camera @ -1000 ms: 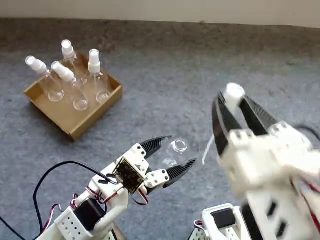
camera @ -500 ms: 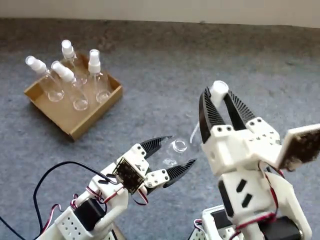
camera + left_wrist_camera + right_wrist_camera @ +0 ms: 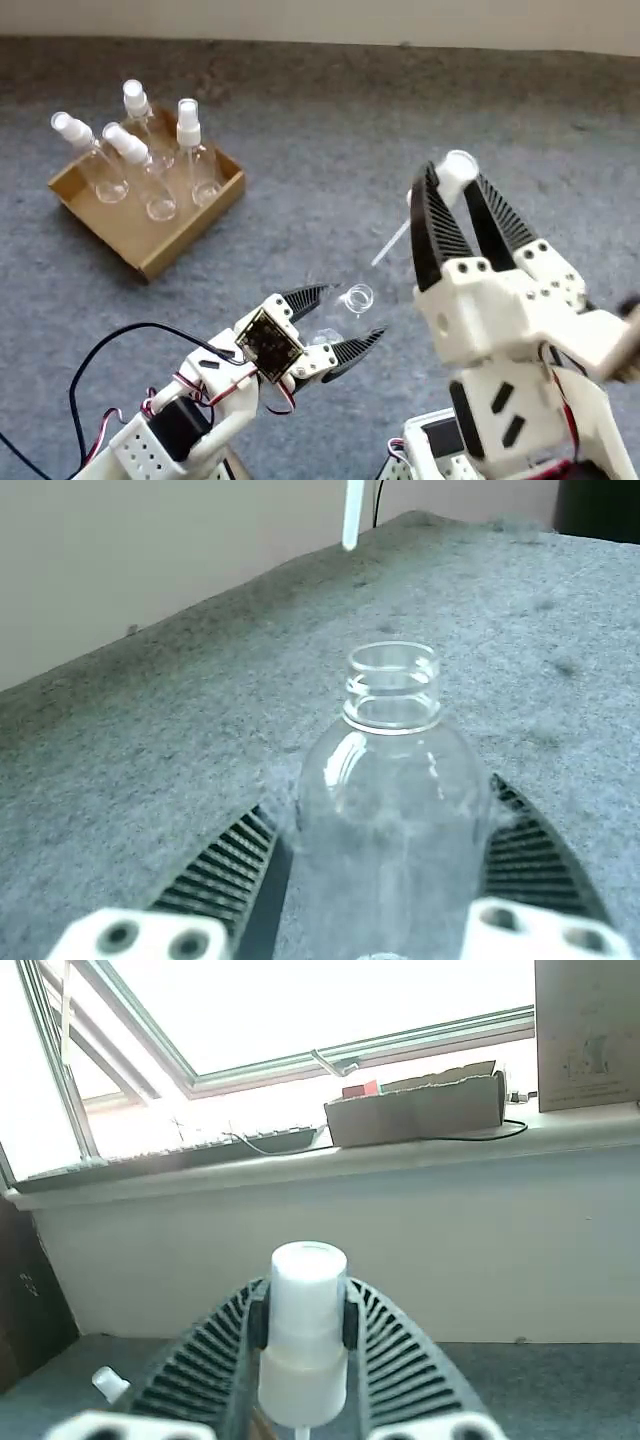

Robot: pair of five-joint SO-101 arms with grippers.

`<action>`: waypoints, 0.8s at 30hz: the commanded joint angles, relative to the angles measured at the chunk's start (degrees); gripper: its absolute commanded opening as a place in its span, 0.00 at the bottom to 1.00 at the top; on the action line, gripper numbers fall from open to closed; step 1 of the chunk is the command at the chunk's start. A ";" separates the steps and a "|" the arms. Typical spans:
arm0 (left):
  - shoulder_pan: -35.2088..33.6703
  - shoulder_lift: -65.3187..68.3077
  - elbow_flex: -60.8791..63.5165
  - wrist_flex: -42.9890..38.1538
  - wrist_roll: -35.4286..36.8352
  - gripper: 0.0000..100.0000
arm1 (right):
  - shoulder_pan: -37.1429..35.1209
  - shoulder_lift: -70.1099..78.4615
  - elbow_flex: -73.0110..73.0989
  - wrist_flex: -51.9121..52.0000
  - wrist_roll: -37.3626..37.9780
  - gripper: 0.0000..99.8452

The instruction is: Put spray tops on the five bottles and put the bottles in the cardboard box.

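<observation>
Well apart from the cardboard box [image 3: 150, 258], on the arms' side, the left gripper [image 3: 337, 318] is gripping the uncapped bottle [image 3: 345, 308] by the body. The right gripper [image 3: 456, 180], clamping a spray top [image 3: 458, 166], is angling the dip tube [image 3: 390, 245] toward the neck, so capping is judged imminent. Four capped bottles [image 3: 150, 170] are standing inside the cardboard box.

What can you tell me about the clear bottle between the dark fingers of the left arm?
The bottle is clear, plastic by its look, seemingly empty, with rounded shoulders and a threaded open neck, no top on it. The ribbed black fingers of the left gripper press both its sides, over the grey carpet.
</observation>
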 commanded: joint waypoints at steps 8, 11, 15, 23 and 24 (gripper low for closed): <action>0.40 -1.01 1.19 0.00 0.53 0.21 | -0.31 -0.04 -6.81 9.01 -3.08 0.00; 0.40 -1.01 1.19 0.00 0.53 0.21 | -0.31 -0.04 -5.05 11.47 -2.20 0.00; 0.40 -1.01 1.19 0.00 0.53 0.21 | -0.31 -0.04 -3.47 11.82 -2.29 0.00; 0.40 -1.01 1.19 0.00 0.53 0.21 | -0.31 -0.04 2.42 7.52 -2.29 0.00; 0.40 -1.01 1.19 0.00 0.53 0.21 | -0.31 -0.04 3.03 6.20 -2.20 0.00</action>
